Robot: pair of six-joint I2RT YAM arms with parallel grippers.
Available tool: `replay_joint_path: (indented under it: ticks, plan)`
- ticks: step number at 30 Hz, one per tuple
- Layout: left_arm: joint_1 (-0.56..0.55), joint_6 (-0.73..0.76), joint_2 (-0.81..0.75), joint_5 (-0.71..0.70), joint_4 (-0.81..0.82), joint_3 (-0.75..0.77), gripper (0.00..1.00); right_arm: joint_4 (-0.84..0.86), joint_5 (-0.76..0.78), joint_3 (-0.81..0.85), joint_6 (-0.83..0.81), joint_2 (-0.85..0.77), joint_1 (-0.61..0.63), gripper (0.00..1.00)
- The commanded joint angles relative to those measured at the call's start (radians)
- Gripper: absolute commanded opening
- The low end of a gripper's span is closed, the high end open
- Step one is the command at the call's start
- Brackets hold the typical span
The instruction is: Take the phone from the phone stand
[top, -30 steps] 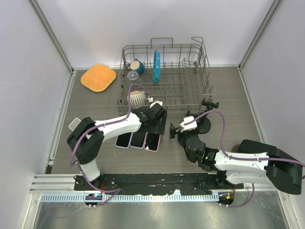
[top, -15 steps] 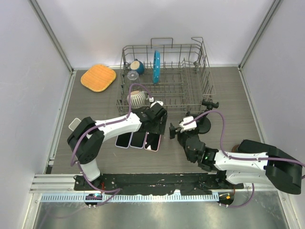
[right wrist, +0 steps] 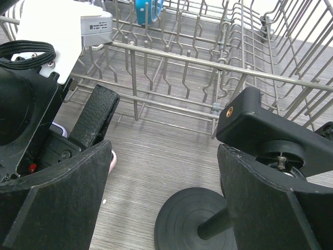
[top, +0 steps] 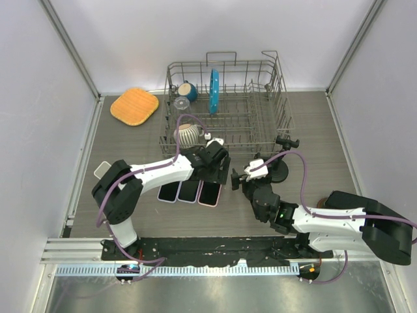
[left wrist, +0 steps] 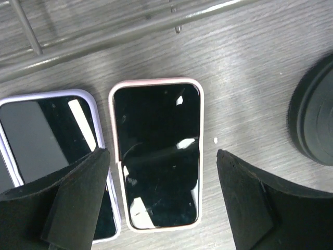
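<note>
Phone (pink case) lies flat on the tabletop, off the phone stand and just beside a purple-cased phone. Your left end effector hangs spread over it, gripping nothing. The right end effector is spread too, near the stand. Risk: a low sideways retreat drags a finger across the phone and shoves it into its neighbour. Versus a second ago, the left end effector shifted slightly and the phone is unmoved.

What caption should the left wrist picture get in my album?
Open left jaws above a pink phone lying flat beside a purple phone.
</note>
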Motion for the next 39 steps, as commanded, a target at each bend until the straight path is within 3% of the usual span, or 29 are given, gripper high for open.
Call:
replay_joint_path:
  ticks: [1, 10, 19, 25, 31, 39]
  plan:
    - [-0.016, -0.001, -0.035, 0.043, -0.018, -0.028, 0.88, 0.042, 0.017, 0.037, 0.000, 0.005, -0.002, 0.88]
    - [-0.016, -0.005, -0.117, -0.001, -0.024, -0.027, 0.97, 0.031, -0.004, 0.044, 0.002, 0.014, -0.002, 0.88]
    - [0.005, 0.053, -0.393, -0.145, -0.076, 0.007, 1.00, -0.113, -0.208, 0.142, 0.048, 0.086, -0.002, 0.88]
    - [0.092, 0.110, -0.583, -0.184, -0.122, 0.010, 1.00, -0.203, -0.283, 0.214, 0.086, 0.129, -0.004, 0.88]
    - [0.204, 0.206, -0.753, -0.227, -0.159, 0.000, 1.00, -0.380, -0.306, 0.303, 0.135, 0.211, -0.012, 0.88]
    - [0.227, 0.352, -0.948, -0.435, -0.084, -0.127, 1.00, -0.650, -0.282, 0.389, 0.267, 0.330, -0.013, 0.88]
